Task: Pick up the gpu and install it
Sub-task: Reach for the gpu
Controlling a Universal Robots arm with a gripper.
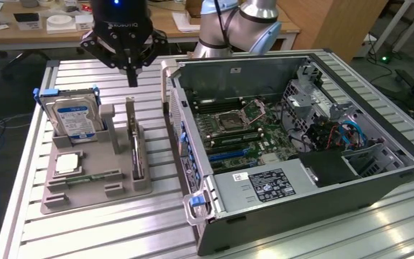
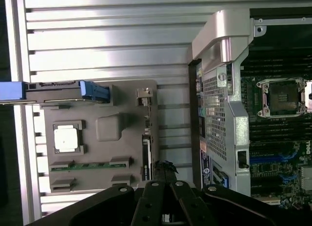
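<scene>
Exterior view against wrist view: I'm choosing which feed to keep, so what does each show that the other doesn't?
Exterior view: the arm, the drive with its label facing the camera, the power supply, blue cables and desks behind.
Wrist view: a look straight down, with drive and gpu seen edge-on.
Shared: gripper, tray, gpu, drive, chip, memory stick, case and its socket.
</scene>
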